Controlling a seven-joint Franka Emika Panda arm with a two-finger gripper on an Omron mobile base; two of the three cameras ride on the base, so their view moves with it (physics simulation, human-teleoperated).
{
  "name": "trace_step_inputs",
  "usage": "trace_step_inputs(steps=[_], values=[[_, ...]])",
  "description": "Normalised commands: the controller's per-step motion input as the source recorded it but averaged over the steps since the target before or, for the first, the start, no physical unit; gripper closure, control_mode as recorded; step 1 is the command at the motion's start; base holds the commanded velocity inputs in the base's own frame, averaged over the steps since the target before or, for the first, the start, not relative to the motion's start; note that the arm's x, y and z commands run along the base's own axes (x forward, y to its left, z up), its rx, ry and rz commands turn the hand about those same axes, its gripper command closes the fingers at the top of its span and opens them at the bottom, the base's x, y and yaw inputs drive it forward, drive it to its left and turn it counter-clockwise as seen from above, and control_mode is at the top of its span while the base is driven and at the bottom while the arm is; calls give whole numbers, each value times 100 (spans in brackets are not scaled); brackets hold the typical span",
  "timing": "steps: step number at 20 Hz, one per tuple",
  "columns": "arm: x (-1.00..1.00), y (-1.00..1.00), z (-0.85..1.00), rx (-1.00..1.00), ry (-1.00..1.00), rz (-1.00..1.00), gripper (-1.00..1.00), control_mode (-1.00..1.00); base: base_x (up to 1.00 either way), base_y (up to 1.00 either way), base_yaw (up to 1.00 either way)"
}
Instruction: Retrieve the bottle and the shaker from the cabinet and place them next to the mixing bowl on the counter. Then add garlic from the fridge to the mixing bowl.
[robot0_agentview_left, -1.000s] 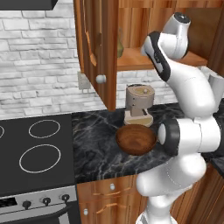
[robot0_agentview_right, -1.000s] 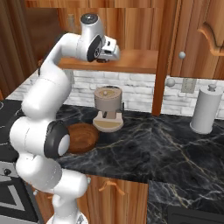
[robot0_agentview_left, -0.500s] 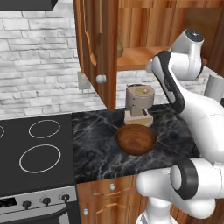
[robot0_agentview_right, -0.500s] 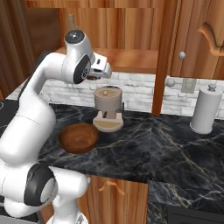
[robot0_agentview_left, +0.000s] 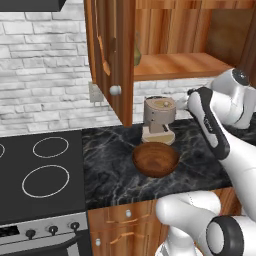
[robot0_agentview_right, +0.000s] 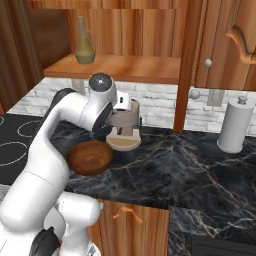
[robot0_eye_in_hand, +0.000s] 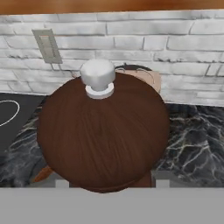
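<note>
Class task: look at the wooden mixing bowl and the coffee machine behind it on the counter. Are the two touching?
Cannot tell. In the left base view the mixing bowl rim meets the coffee machine base in the image, with no clear gap or contact; the right base view is no plainer.

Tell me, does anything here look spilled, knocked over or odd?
Nothing looks spilled or broken. The bottle stands upright on the cabinet shelf, the bowl sits level on the counter, and the paper towel roll is upright. The one unusual sight: the tool holds a brown shaker above the counter.
</note>
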Motion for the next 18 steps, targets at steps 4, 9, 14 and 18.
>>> trace_step_inputs(steps=[4,9,14,18], values=[[20,-31,-73,4,0,24,100,-100,0,0,0],[3,-1,-50,3,0,19,100,-100,0,0,0],[0,3,-86,-12,0,3,100,-100,0,0,0],[0,0,-100,-14,0,4,100,-100,0,0,0]])
